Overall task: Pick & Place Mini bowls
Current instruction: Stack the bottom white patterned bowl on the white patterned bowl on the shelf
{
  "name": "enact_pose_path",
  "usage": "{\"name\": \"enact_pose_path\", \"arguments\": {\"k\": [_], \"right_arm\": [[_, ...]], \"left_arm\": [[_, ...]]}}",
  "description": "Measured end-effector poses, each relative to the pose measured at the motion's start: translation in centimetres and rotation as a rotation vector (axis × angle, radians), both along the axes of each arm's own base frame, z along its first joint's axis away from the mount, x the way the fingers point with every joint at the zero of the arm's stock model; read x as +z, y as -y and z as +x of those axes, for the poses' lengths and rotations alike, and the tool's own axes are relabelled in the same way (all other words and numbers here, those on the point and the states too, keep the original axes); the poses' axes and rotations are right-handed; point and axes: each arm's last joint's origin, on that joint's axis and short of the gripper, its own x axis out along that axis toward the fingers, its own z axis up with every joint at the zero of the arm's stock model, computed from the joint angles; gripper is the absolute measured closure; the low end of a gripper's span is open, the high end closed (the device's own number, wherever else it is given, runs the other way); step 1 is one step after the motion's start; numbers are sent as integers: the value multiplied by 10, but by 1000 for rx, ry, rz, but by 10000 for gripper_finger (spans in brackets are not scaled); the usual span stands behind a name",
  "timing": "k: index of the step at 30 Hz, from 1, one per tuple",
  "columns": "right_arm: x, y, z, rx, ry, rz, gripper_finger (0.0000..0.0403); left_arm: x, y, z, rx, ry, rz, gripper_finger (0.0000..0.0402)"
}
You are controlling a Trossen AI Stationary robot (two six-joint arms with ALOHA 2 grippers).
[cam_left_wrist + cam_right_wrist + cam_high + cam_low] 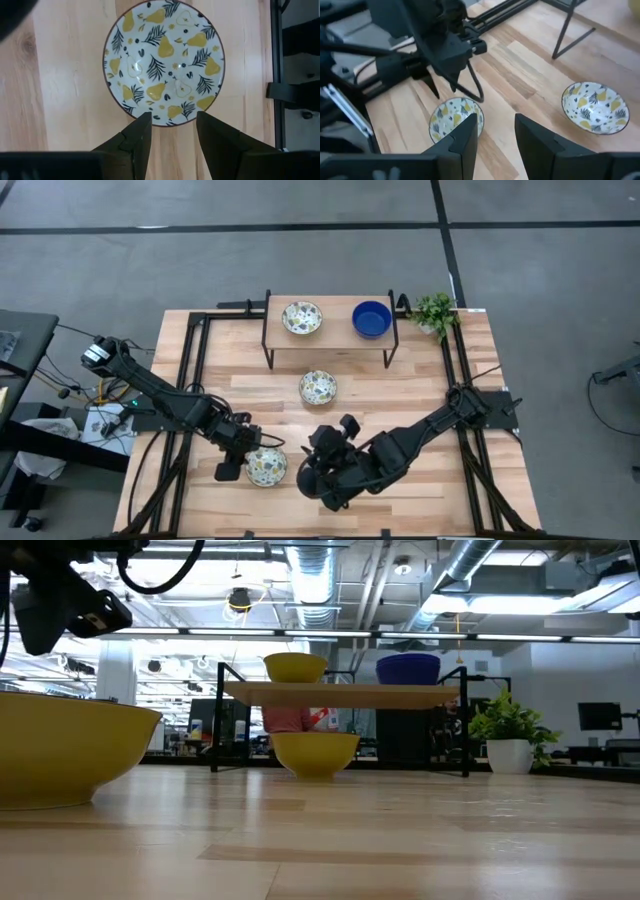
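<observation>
Three cream bowls patterned with yellow pears show, and one blue bowl. One patterned bowl (266, 467) (164, 62) (454, 118) stands on the table near its near edge. My left gripper (236, 463) (173, 120) (444, 92) hangs over this bowl's left rim, pointing down, open and apart from it. My right gripper (318, 471) (495, 131) hovers open just right of the same bowl and holds nothing. A second patterned bowl (318, 388) (594, 107) sits mid-table. A third (302, 318) and the blue bowl (371, 319) (408, 668) stand on the shelf.
A low wooden shelf on black legs (330, 340) (340, 693) stands across the far middle of the table. A small potted plant (435, 312) (510, 730) sits at the far right corner. Black frame rails (195, 370) run along the left and right sides.
</observation>
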Motion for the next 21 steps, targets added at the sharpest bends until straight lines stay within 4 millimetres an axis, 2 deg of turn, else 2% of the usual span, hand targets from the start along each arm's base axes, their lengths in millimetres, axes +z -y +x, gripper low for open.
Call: {"name": "enact_pose_path", "arguments": {"k": [7, 13, 17, 21], "right_arm": [[-1, 7, 3, 121, -89, -116, 284], [-2, 23, 7, 202, -198, -232, 284], [-6, 38, 6, 201, -300, -284, 284], [-9, 50, 3, 193, -390, -304, 284]], "left_arm": [[1, 0, 1, 39, 15, 1, 241], [-2, -6, 9, 133, 53, 68, 203], [-11, -13, 21, 257, 0, 61, 179], [-22, -15, 31, 304, -57, 72, 171]]}}
